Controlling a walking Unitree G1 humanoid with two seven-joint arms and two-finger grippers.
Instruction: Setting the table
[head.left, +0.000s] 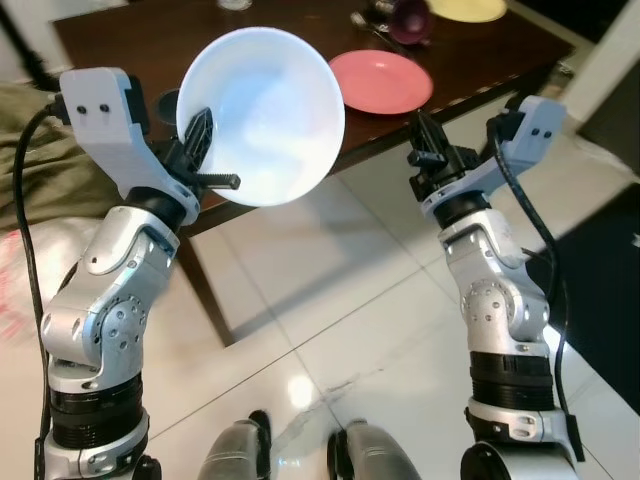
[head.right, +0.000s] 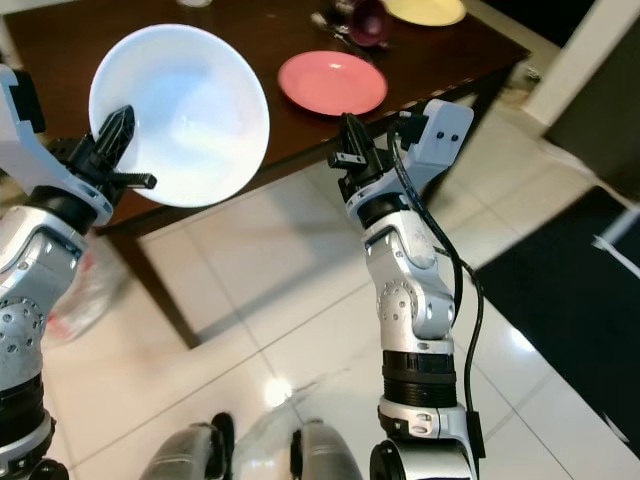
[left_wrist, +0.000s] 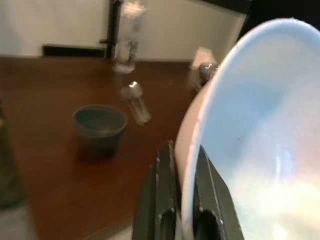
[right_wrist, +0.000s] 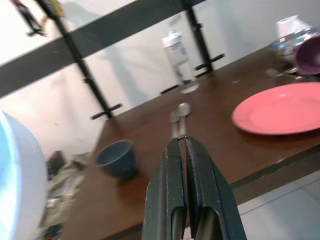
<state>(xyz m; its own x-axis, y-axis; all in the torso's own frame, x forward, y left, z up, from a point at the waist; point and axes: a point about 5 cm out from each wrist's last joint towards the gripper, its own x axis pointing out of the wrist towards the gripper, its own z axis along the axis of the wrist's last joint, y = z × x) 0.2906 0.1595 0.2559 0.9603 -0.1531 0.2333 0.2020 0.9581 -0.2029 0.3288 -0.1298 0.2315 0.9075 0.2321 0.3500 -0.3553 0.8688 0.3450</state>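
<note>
Upper left, the left gripper (head.left: 200, 135) pinches a white bowl (head.left: 265, 115) over the dark table (head.left: 470, 55); right gripper (right_wrist: 182, 145) closed, empty, above pale tiles (head.left: 330, 300).

Right gripper (right_wrist: 182, 141), fingers pressed together, before the dark wooden table (right_wrist: 225, 150); on it, pink plate (right_wrist: 280, 114), blue cup (right_wrist: 117, 157), spoon (right_wrist: 179, 116).

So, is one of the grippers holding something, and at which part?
The left gripper holds the large white round bowl by its rim, tilted. The right gripper is shut and holds nothing.
</note>
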